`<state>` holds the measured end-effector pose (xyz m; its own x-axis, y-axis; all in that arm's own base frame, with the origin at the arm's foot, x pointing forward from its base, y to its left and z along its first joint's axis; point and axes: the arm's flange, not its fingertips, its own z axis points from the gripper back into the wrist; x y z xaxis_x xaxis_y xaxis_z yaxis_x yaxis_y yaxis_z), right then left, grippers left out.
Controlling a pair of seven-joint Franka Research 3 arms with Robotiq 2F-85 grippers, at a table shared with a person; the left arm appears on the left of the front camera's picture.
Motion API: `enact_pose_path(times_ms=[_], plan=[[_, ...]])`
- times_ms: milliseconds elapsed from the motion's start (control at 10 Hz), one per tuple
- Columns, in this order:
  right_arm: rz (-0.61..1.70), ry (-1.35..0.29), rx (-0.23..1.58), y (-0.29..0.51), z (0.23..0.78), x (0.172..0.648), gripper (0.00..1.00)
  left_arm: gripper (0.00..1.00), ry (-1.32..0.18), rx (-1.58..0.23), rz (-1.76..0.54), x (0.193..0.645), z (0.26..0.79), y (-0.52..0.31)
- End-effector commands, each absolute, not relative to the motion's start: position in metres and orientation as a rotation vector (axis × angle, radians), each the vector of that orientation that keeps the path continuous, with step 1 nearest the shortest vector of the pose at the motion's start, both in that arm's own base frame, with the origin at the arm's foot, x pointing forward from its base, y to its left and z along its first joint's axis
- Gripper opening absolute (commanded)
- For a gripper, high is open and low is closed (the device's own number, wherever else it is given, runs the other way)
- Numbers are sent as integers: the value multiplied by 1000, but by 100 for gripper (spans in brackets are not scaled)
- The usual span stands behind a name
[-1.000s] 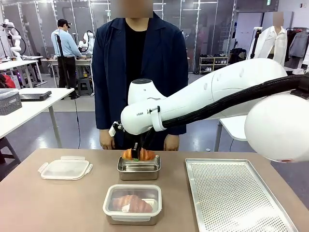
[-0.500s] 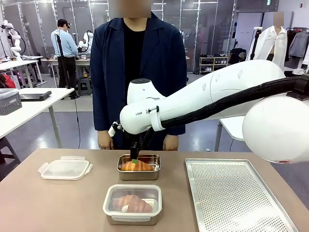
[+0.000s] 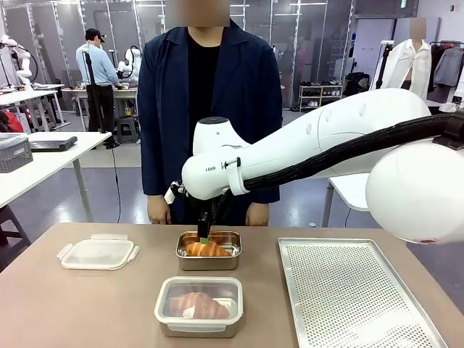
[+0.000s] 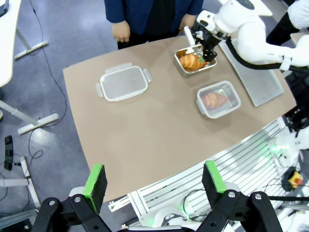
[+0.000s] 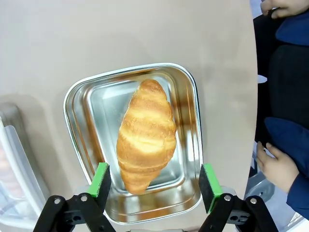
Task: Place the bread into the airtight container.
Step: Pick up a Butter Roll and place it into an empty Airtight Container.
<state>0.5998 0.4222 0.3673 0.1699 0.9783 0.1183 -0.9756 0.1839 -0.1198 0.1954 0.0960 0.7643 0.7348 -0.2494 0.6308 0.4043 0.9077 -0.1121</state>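
Observation:
The bread, a golden croissant [image 3: 206, 249] [image 5: 146, 135] [image 4: 191, 61], lies inside the open steel airtight container [image 3: 209, 264] [image 5: 94, 113] [image 4: 180, 67] at the far middle of the table. Just above it hovers my right gripper [image 3: 205, 235] [image 5: 155, 180] [image 4: 203, 50], open, with its green pads wide of the bread on either side and touching nothing. High above the table's near edge, my left gripper [image 4: 154, 181] is open and holds nothing.
A second steel container [image 3: 199, 306] [image 4: 218, 99] with a clear lid on holds another croissant, nearer me. A loose clear lid [image 3: 98, 254] [image 4: 123, 82] lies at the left. A perforated metal tray [image 3: 355, 297] fills the right. A person stands at the far edge, with a hand [image 5: 273, 169] close to the container.
The croissant was held at the container's rim between my right gripper's fingers. It has dropped into the container, and the gripper stands just above it.

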Motion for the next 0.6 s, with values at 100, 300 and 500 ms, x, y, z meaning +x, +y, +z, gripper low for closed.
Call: enact_pose_path(times_ms=[100,300,500], plan=[[1386,-185,-19,424,367,599,91,100,-651,-250,-380,194,766,96],[1386,-185,-19,424,367,599,91,100,-651,-250,-380,194,766,96],[1386,-185,-19,424,367,599,91,100,-651,-250,-380,194,766,96]])
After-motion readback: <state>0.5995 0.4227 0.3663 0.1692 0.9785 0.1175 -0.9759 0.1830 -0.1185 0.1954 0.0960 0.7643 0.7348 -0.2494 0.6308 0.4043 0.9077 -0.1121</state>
